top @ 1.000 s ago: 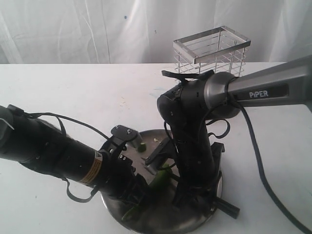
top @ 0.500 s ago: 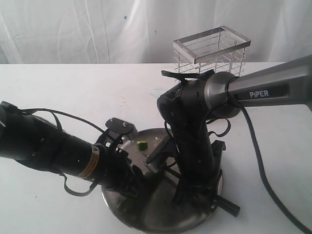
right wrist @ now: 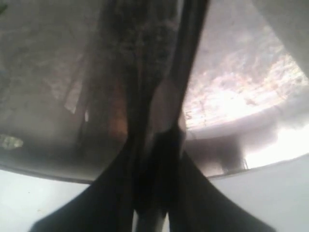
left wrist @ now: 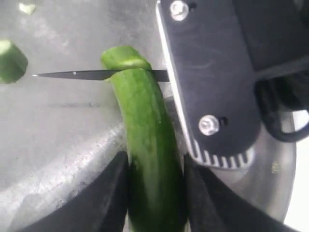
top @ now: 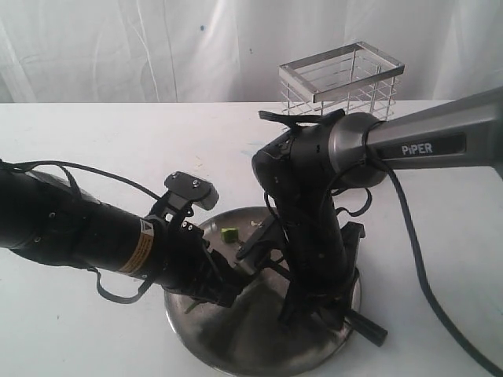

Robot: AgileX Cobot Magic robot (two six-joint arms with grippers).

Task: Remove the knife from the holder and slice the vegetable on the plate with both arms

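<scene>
Okay, I have the left gripper (left wrist: 155,193) partly closed, snug around the green cucumber (left wrist: 145,135), which lies on the plate (left wrist: 58,145). My right gripper (right wrist: 152,193) is clamped on the knife (left wrist: 72,75) by its handle, and the blade sits across the cucumber near its tip. A cut piece (left wrist: 9,60) lies apart on the plate. The cucumber looks light, waxy and likely to roll, so I'd pinch it mid-body, gently.

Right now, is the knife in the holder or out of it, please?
Out: the knife is cutting across the green cucumber on the plate, and the wire holder shows nothing inside.
</scene>
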